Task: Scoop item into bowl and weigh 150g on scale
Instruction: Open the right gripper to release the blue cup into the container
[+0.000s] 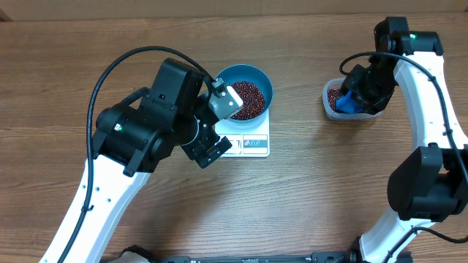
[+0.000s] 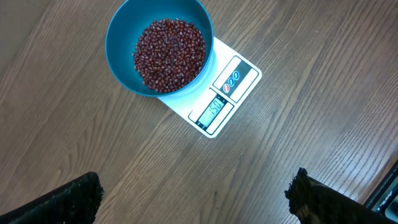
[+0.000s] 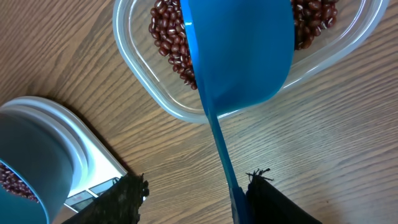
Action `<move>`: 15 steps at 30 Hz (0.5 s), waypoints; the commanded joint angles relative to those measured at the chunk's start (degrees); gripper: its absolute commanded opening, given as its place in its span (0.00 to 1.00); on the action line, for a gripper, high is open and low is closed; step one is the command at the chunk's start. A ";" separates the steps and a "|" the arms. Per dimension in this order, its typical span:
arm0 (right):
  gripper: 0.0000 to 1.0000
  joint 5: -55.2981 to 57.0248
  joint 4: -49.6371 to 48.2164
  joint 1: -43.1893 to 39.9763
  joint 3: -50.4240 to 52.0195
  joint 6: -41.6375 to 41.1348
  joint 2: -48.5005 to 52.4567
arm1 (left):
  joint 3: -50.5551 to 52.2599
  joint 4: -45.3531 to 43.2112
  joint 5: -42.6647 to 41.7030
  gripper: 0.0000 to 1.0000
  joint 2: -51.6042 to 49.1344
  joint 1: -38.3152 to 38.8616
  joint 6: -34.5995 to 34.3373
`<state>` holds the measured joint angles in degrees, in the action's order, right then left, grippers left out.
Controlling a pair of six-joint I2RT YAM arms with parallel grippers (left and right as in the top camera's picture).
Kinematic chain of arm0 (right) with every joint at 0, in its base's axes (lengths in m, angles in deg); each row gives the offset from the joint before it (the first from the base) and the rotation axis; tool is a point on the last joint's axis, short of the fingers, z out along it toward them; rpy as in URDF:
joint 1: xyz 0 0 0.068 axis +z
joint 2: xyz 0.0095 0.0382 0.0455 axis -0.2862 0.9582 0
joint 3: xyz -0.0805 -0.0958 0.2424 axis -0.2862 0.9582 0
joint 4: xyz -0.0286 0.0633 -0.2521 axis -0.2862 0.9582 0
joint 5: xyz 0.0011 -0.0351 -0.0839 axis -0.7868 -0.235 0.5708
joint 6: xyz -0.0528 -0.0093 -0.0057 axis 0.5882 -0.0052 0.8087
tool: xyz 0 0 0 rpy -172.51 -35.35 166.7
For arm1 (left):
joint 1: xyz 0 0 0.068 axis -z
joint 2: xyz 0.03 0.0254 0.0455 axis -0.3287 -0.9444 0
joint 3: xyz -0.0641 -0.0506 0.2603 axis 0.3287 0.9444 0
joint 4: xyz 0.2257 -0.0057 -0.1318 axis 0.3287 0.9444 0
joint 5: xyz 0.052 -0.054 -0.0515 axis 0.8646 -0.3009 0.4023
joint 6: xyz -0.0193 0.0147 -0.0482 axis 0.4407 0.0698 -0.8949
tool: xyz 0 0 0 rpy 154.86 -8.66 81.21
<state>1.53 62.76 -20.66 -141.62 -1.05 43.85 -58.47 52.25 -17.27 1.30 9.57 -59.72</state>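
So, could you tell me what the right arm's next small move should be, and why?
Probably lift the right gripper straight up, away from the scoop. Its jaws stand apart around the thin handle, the scoop rests in the tub, and the display on the scale under the bowl of beans seems to read 150, so more scooping looks unnecessary.

Wooden table [image 1: 307,208] carries scale [image 1: 253,144] and plastic tub [image 1: 328,107].

Pretty even, bright light from above, so the wooden surface [image 2: 311,74] only gets faint soft shadows. Grain's sharp in both wrist views. Left pincer fingers [image 2: 68,199] look dark and fuzzy up close. Slight sheen on the clear tub [image 3: 132,68] rim, and the bowl [image 3: 25,168] is blurry at the frame edge.
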 commanded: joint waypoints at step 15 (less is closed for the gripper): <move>0.63 5.86 1.53 -0.24 0.15 -0.20 -1.64 | -1.11 -0.02 0.20 1.00 0.39 -0.24 0.00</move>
<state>5.84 64.31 -20.68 -141.62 -1.05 43.83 -58.47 52.25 -17.27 1.30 9.57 -59.72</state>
